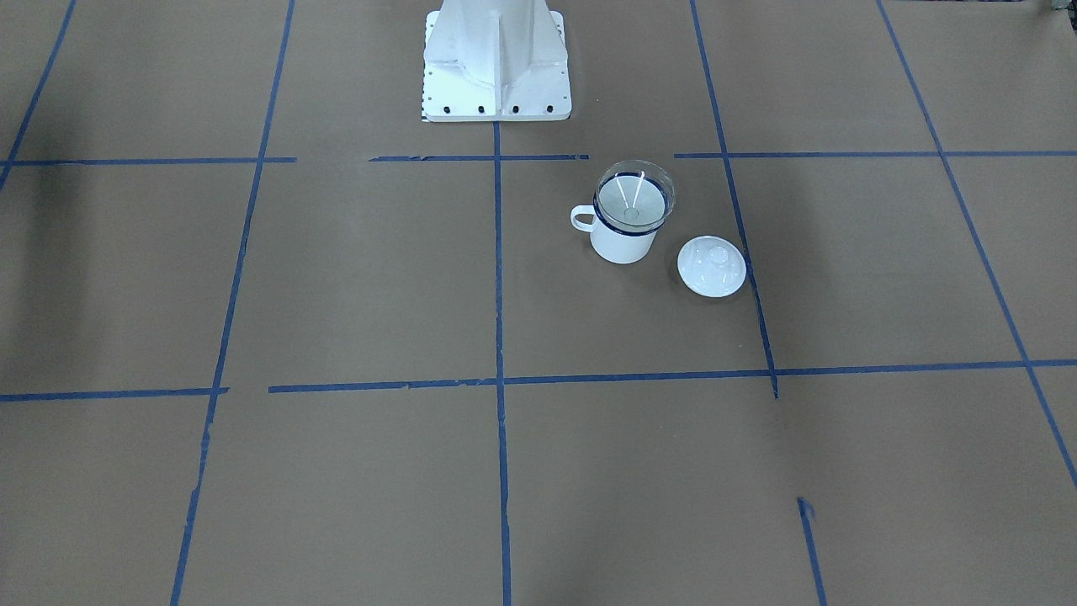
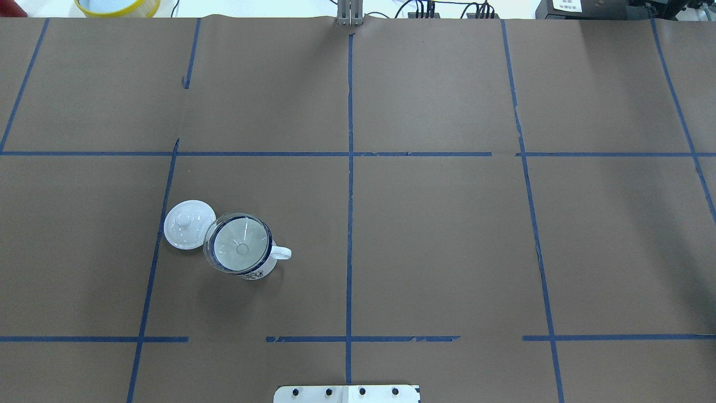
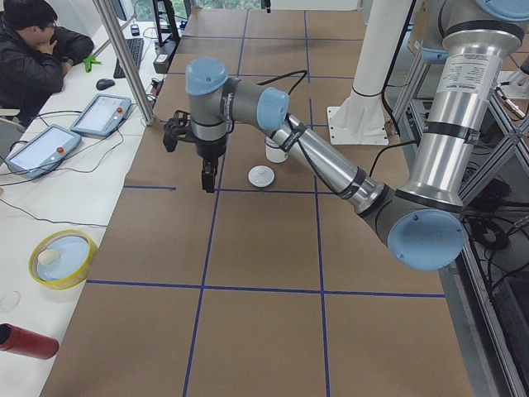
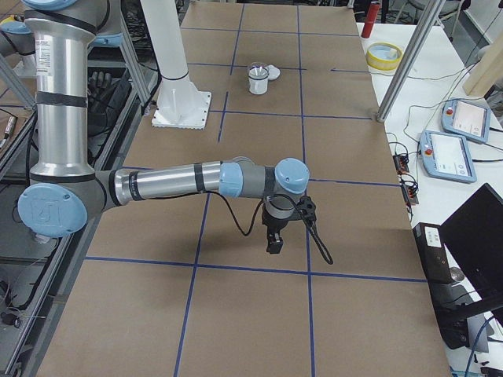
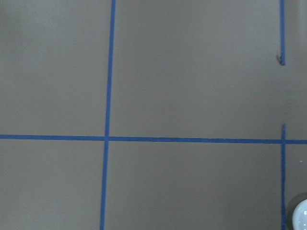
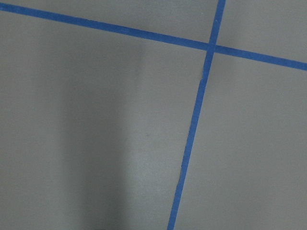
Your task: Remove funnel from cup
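Note:
The clear funnel (image 1: 635,195) sits mouth up in the white mug (image 1: 623,242), which has a dark blue rim and its handle (image 2: 281,253) pointing toward the table's middle. From overhead the funnel (image 2: 238,243) fills the mug's mouth. My left gripper (image 3: 207,178) hangs above the table, apart from the mug (image 3: 274,149), toward the operators' side; I cannot tell whether it is open or shut. My right gripper (image 4: 274,245) hangs over the table's other half, far from the mug (image 4: 257,78); I cannot tell its state either.
A white knobbed lid (image 1: 712,266) lies flat beside the mug, on the side away from the handle; its edge shows in the left wrist view (image 5: 302,215). My base (image 1: 496,63) stands at the table's near edge. A yellow bowl (image 3: 62,256), tablets (image 3: 99,114) and a seated person (image 3: 33,50) are beyond the far edge.

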Available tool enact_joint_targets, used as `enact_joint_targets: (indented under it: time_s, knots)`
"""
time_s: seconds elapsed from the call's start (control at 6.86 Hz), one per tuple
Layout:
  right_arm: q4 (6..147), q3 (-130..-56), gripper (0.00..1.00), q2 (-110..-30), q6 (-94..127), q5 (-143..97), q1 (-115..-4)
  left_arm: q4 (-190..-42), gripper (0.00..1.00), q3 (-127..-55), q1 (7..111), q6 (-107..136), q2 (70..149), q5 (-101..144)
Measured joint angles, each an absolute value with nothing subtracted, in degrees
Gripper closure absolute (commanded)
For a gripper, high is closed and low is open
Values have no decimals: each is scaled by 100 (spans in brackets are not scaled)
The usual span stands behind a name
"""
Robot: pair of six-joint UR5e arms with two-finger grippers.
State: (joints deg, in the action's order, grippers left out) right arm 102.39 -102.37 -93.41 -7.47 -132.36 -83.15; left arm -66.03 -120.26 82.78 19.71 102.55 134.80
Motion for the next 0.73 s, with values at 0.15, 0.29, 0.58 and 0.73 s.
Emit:
enact_joint_targets:
  time_s: [0.15,0.29,0.58,0.73]
  knots:
    - [10239,-10236,0,-9337,-747,-13236,-8314,-6598,0,-12466,7820,2595,10315,13477]
    - [10239,-10235,0,-9337,-747,-13236,-8314,-6600,0,-12765,7344,3242,10481,13464]
    - [10239,-10238,0,-9341,-747,-13236,-8315,-6606,0,-13091,6208,4739,11007,12922]
    - [10239,-10239,0,-9342,-747,-13236,-8314,-6601,0,-13120,5596,5485,11290,12562]
